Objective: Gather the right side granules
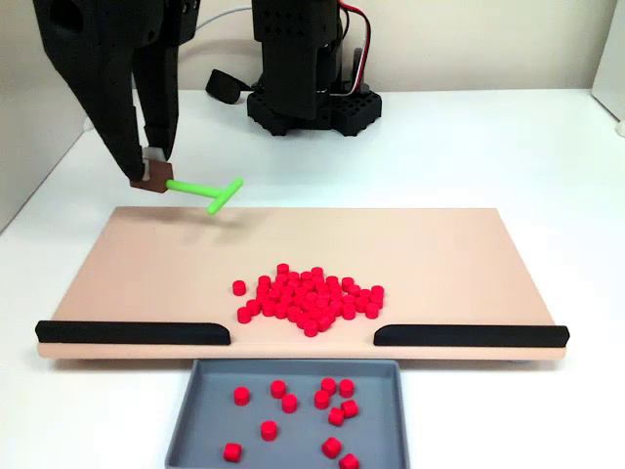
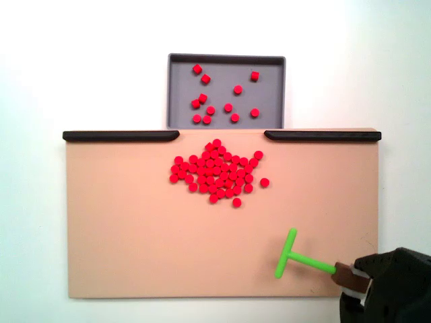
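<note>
One fixed view faces the arm across the board (image 1: 146, 254); the other looks straight down on it.

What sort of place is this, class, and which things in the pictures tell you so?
Probably a robot test bench on a white table: an arm's gripper holds a green stick over a tan board, with red pellets piled near a grey tray.

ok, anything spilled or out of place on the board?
Nothing spilled. The granules sit in one heap on the tan board by the gap between the black rails, with a couple of strays at its edge. About a dozen lie in the grey tray. The gripper holds the green T-shaped tool off to the side.
</note>
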You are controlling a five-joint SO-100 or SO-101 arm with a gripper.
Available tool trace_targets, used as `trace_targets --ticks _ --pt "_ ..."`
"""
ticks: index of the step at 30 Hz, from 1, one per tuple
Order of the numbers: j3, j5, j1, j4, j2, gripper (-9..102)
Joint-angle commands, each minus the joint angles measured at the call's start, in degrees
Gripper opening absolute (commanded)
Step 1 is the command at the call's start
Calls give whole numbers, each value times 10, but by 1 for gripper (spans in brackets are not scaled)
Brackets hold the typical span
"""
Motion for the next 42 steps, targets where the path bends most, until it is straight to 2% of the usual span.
trace_targets --ticks 1,13,30,42 --pt "-47 -94 6 0 -12 0" --pt "-105 -127 6 -16 -75 0" --pt "-98 -118 -12 -70 -113 0" --pt "-105 -101 -24 -76 -135 0"
